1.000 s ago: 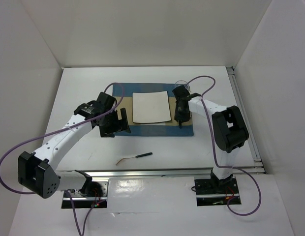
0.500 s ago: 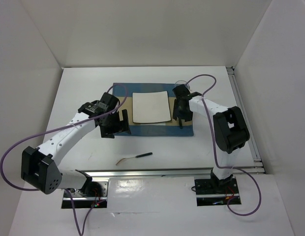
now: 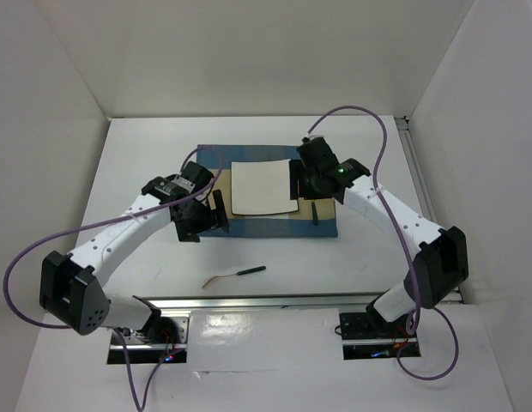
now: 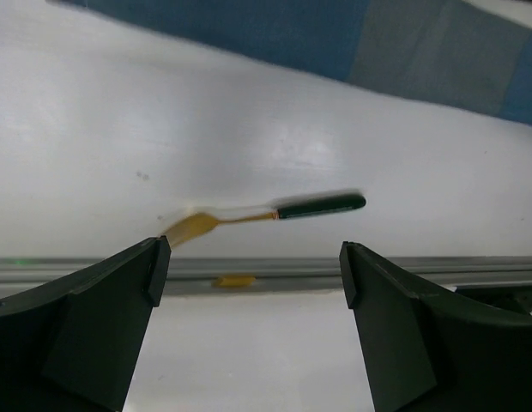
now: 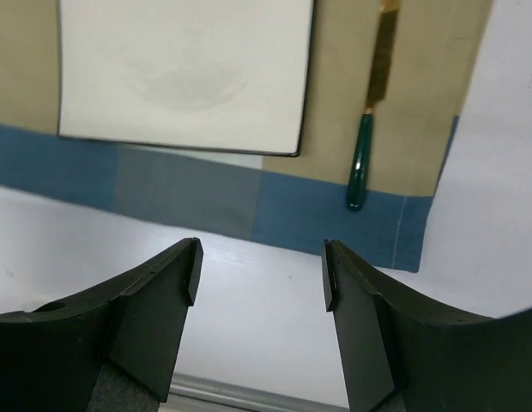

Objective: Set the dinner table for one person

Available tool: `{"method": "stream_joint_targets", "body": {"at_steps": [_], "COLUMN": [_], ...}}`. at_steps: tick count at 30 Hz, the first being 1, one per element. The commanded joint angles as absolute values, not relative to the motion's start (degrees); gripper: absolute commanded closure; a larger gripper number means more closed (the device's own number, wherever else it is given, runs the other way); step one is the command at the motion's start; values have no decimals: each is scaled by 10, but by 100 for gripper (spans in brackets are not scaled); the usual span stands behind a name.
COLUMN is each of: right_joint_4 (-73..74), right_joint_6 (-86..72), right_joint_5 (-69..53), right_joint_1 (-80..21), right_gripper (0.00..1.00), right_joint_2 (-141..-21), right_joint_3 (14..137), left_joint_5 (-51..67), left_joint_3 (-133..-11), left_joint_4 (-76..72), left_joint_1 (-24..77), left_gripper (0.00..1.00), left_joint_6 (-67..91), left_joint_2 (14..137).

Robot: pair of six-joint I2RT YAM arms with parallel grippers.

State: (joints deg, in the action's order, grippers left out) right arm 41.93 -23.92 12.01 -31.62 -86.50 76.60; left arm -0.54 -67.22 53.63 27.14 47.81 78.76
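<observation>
The white dinner table (image 3: pixel 137 163) bears a blue-and-tan placemat (image 3: pixel 322 225) with a white square plate (image 3: pixel 262 187) on it. A knife (image 3: pixel 315 213) with a gold blade and green handle lies on the mat right of the plate; it also shows in the right wrist view (image 5: pixel 370 129). A gold utensil with a dark handle (image 3: pixel 235 275) lies on the bare table near the front; the left wrist view shows it too (image 4: pixel 266 214). My left gripper (image 3: pixel 214 213) is open and empty over the mat's left end. My right gripper (image 3: pixel 295 184) is open and empty above the plate's right edge.
A metal rail (image 3: pixel 292 299) edges the table's near side, and another rail (image 3: pixel 425 202) runs along the right. White walls enclose the back and sides. Purple cables loop from both arms.
My right arm has lifted and swung left, from over the knife to the plate's right edge; the knife stays on the mat. My left gripper has turned slightly.
</observation>
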Motion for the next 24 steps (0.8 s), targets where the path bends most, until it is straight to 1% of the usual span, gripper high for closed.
{"method": "stream_joint_targets", "body": {"at_steps": [1, 2, 4, 6, 10, 11, 14, 16, 18, 19, 20, 21, 22, 23, 24], "right_joint_4": [440, 440, 453, 453, 442, 442, 442, 442, 442, 435, 426, 421, 409, 409, 409], "right_joint_6": [-205, -205, -205, -211, -216, -216, -216, -216, -196, -186, -165, -152, -132, -109, -86], "right_joint_5": [106, 99, 78, 59, 18, 11, -2, -10, -33, -65, -82, -103, -167, -198, -209], "right_joint_1": [-324, -324, -324, -324, -324, -324, -324, -324, -324, -324, -324, -330, -330, -340, -367], "right_gripper": [30, 30, 29, 29, 28, 28, 27, 27, 27, 27, 25, 23, 19, 16, 16], "right_joint_2": [-832, -831, -817, -803, -759, -752, -736, -729, -715, -708, -701, -700, -700, -707, -714], "right_joint_3": [763, 763, 769, 763, 750, 744, 733, 726, 716, 710, 705, 695, 690, 684, 677], "left_joint_5": [-19, 17, 46, 47, -10, -20, -20, -11, -53, -71, -107, -114, -114, -119, -120], "left_joint_3": [-630, -617, -591, -585, -621, -621, -603, -603, -627, -641, -681, -704, -728, -777, -807], "left_joint_4": [543, 529, 498, 498, 564, 601, 601, 587, 587, 582, 587, 598, 620, 621, 637], "left_joint_1": [301, 306, 333, 360, 423, 430, 430, 435, 435, 435, 429, 421, 410, 388, 382], "left_gripper": [0, 0, 0, 0, 0, 4, 6, 7, 7, 7, 7, 5, 3, 3, 3], "left_joint_6": [617, 640, 714, 764, 893, 950, 994, 994, 959, 929, 874, 846, 815, 775, 715], "left_joint_2": [730, 723, 717, 717, 748, 753, 753, 737, 732, 732, 741, 750, 762, 773, 799]}}
